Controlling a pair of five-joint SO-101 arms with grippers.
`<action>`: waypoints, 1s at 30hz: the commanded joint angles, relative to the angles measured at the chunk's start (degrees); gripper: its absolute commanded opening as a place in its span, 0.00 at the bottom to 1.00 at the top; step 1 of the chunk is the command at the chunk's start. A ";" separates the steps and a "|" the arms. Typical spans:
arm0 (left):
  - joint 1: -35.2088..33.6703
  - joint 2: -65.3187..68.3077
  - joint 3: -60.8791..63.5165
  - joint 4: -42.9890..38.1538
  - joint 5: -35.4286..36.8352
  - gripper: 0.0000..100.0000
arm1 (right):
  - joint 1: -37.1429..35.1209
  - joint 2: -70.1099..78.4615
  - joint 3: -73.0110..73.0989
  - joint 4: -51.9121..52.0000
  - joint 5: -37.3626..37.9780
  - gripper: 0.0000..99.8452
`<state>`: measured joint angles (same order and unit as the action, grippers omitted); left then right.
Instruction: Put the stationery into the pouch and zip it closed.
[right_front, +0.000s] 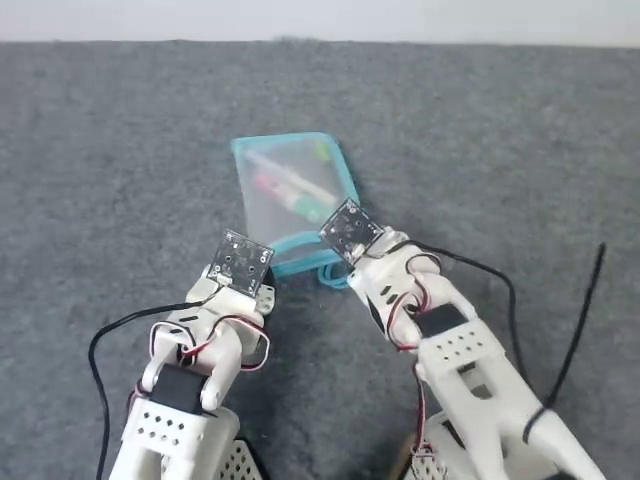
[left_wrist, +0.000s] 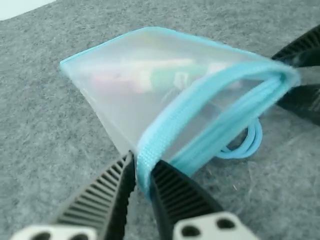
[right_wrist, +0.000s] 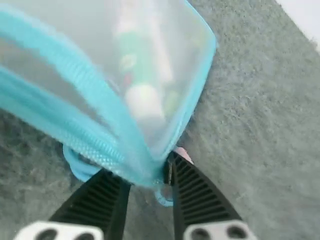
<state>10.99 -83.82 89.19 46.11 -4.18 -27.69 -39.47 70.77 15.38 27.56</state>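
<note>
A translucent pouch (right_front: 290, 190) with light blue trim lies on the grey carpet, stationery visible inside it as pink, green and white shapes (left_wrist: 150, 79). My left gripper (left_wrist: 142, 182) is shut on the pouch's blue zipper edge (left_wrist: 165, 132) at one end. My right gripper (right_wrist: 147, 182) is shut on the zipper band's other end, where a small blue pull ring (right_wrist: 162, 196) hangs. The zipper opening (left_wrist: 235, 107) gapes between the two bands. In the high view both arms meet the pouch's near edge (right_front: 300, 262).
Grey carpet (right_front: 500, 150) covers the whole work surface. A blue loop cord (left_wrist: 245, 142) hangs from the pouch's near edge. Black cables (right_front: 580, 330) trail beside the right arm. A pale wall runs along the far edge.
</note>
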 joint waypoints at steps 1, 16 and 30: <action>0.62 -0.26 -1.71 -1.76 -0.97 0.01 | -4.79 -15.60 -5.19 11.21 2.90 0.01; -4.92 -0.26 -2.33 -4.48 2.46 0.01 | -1.71 -30.64 5.98 24.92 2.46 0.04; -5.19 -0.18 -1.80 -4.22 2.46 0.01 | -2.42 -7.87 3.78 14.11 -17.93 0.19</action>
<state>6.33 -83.12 89.45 43.03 -2.59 -26.99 -49.49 77.01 34.46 18.42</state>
